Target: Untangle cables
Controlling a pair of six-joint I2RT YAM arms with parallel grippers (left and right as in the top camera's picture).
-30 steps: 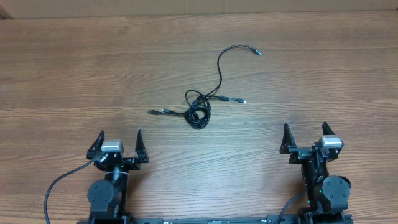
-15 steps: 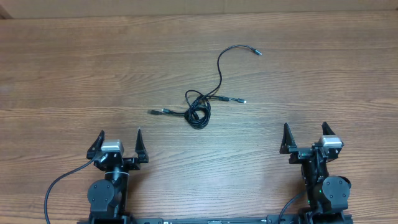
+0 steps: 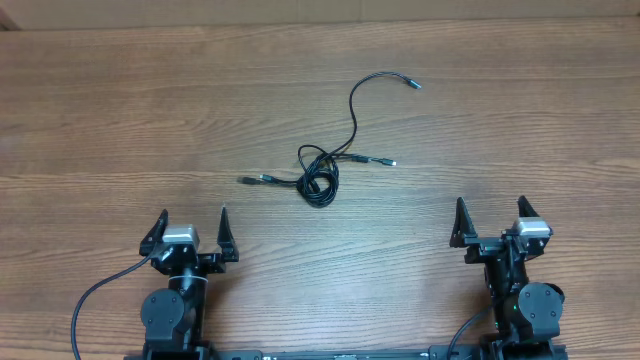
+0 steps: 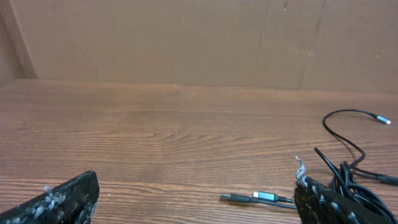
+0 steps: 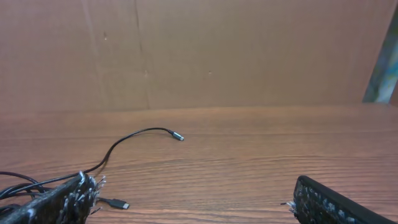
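The cables [image 3: 320, 178] are thin black cords knotted in a small bundle at the table's middle. One strand curves up to a plug at the far right [image 3: 415, 86], another plug lies right of the knot [image 3: 388, 161], and two plugs lie left [image 3: 247, 180]. My left gripper [image 3: 192, 222] is open and empty near the front edge, well short of the knot. My right gripper [image 3: 490, 215] is open and empty at the front right. The left wrist view shows the two left plugs [image 4: 249, 198] and the knot [image 4: 348, 180]. The right wrist view shows the long strand [image 5: 134, 138].
The wooden table [image 3: 120, 120] spreads wide around the bundle. A brown cardboard wall [image 4: 186, 37] stands behind its far edge. Thick black wires [image 3: 95, 295] run from the arm bases at the front.
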